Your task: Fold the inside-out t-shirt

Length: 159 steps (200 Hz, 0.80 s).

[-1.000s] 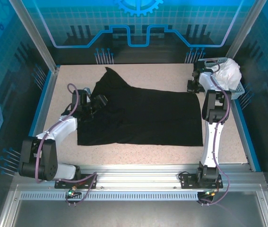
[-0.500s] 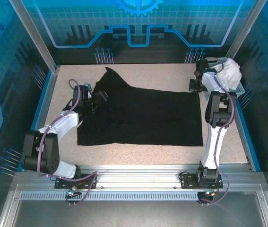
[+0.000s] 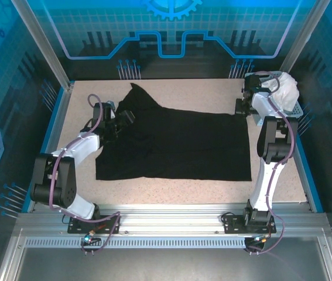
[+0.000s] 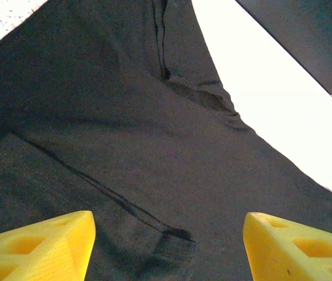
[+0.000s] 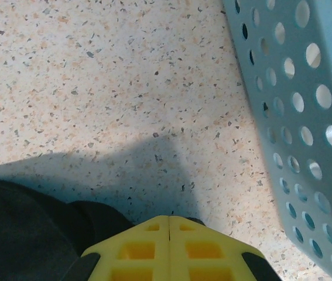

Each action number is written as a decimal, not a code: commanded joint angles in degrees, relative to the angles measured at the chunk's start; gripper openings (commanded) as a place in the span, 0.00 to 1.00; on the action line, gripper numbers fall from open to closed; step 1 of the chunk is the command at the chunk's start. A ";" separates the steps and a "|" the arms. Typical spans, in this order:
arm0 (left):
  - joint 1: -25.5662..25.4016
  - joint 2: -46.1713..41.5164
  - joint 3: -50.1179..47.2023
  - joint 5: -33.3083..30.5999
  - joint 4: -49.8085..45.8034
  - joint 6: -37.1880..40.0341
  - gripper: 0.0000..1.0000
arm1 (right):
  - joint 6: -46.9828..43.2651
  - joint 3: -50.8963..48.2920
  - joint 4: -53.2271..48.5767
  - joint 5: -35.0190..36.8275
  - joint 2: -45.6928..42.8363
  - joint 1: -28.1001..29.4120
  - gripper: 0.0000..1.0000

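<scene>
Black cloth count: seeing one inside-out t-shirt [image 3: 177,146] lying flat mid-desk [image 3: 212,91], left hand [image 3: 120,122] hovering spread over its left side, right hand [image 5: 170,221] pressing together at its far-right corner beside one blue basket [image 5: 306,117].

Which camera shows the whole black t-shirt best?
The top camera: the t-shirt lies there whole, spread on the table. The left wrist camera sees a close patch with seams; the right wrist camera, one dark corner.
</scene>
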 commanded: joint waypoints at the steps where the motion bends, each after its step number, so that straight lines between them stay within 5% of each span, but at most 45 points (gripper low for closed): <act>1: -0.10 1.25 1.83 -1.20 -0.09 1.93 0.69 | -0.99 -0.95 1.07 -2.28 -4.07 1.27 0.00; 41: 0.70 9.17 10.62 -2.46 -4.49 6.33 0.69 | -0.90 -3.05 2.07 -3.06 -6.50 2.40 0.00; 122: 2.37 41.58 51.85 1.52 -28.04 14.14 0.61 | -1.60 -2.03 1.93 -2.68 -5.93 4.05 0.00; 159: 2.45 38.07 45.29 2.61 -26.64 13.26 0.62 | -2.27 -1.47 1.59 -2.46 -5.54 4.12 0.00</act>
